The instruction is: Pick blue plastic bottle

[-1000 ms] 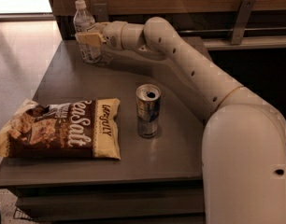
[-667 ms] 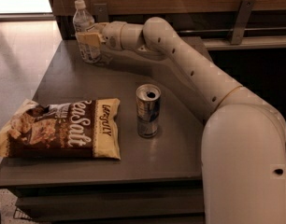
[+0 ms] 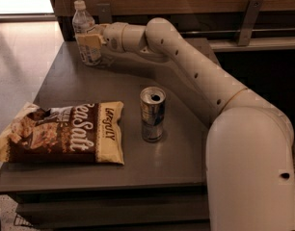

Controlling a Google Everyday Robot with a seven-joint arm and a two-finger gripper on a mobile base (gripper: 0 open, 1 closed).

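At the far left corner of the table (image 3: 75, 88) the bottle (image 3: 82, 25) is seen upright, its base on the surface. It is clasped at label height by the fingers (image 3: 91, 42) of the gripper (image 3: 88, 46), which is extended from the right. Nearer, well apart, a can (image 3: 152, 114) is stood, with a chip bag (image 3: 65, 134) laid to its left.

I can read words on the chip bag (image 3: 65, 138) lying on the table (image 3: 104, 83). Big white letters say "Sea Salt". Small dark letters on its yellow end say "LATE JULY". My hand (image 3: 92, 42) is at the far left corner of the table, right at the blue plastic bottle (image 3: 82, 25). The bottle's label has dark print, too small for me to read. I can read nothing on the can (image 3: 152, 114).
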